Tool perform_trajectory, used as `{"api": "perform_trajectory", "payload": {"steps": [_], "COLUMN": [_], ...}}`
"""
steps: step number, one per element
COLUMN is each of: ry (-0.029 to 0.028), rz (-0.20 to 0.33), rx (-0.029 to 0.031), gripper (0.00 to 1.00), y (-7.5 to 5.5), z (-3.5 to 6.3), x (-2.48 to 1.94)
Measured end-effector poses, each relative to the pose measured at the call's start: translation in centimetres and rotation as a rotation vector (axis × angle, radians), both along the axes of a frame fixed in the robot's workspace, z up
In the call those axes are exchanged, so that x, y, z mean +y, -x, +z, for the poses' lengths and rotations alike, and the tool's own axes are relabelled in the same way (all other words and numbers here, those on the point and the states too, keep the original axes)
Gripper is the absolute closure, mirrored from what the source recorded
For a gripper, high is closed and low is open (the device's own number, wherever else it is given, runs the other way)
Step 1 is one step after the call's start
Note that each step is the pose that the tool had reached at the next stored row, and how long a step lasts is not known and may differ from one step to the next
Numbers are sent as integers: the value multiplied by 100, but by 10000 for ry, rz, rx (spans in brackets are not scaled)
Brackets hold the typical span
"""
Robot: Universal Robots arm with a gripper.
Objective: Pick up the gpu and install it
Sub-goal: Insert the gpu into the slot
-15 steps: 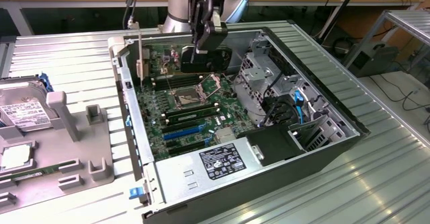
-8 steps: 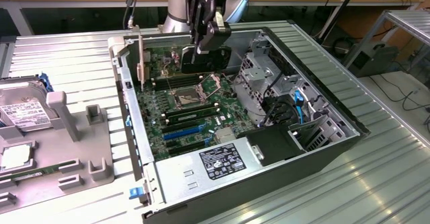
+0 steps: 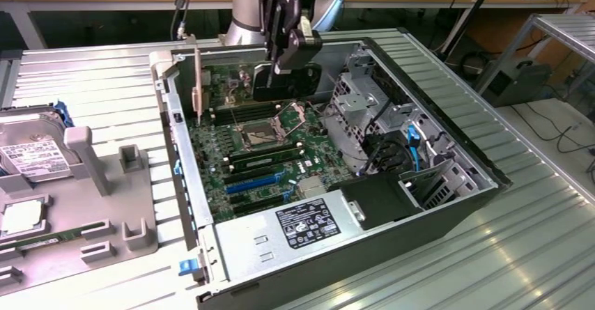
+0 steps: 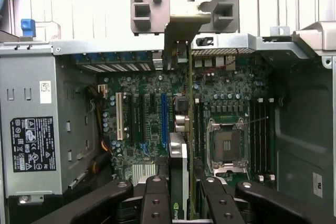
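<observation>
My arm [image 3: 244, 17] reaches straight down into open computer case [image 3: 446, 115]; my tool [image 4: 184, 184] half-closed, clamping gpu [image 4: 178, 153] edge-on above motherboard [image 4: 147, 119].

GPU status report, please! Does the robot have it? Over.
Gripper shut on the gpu. It stands on edge inside the case, above the motherboard. Seated or not: cannot tell.

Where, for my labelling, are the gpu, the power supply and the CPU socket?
gpu [image 4: 178, 171], wrist view, cooler edge.
power supply [image 3: 311, 225], exterior view, its label.
CPU socket [image 4: 227, 144], wrist view, socket centre.
</observation>
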State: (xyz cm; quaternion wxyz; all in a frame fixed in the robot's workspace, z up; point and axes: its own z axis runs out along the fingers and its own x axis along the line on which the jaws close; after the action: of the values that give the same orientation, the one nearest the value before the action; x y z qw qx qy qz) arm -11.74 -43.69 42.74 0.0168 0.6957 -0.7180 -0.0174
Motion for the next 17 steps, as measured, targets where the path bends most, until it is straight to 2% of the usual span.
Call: {"api": "perform_trajectory", "payload": {"steps": [6, 11, 17], "ry": [0, 0, 0], "rz": [0, 0, 0], "rx": [0, 0, 0], "gripper": [73, 73, 73], "y": [-71, -74, -80], "z": [-22, -29, -89], "x": [19, 21, 49]}}
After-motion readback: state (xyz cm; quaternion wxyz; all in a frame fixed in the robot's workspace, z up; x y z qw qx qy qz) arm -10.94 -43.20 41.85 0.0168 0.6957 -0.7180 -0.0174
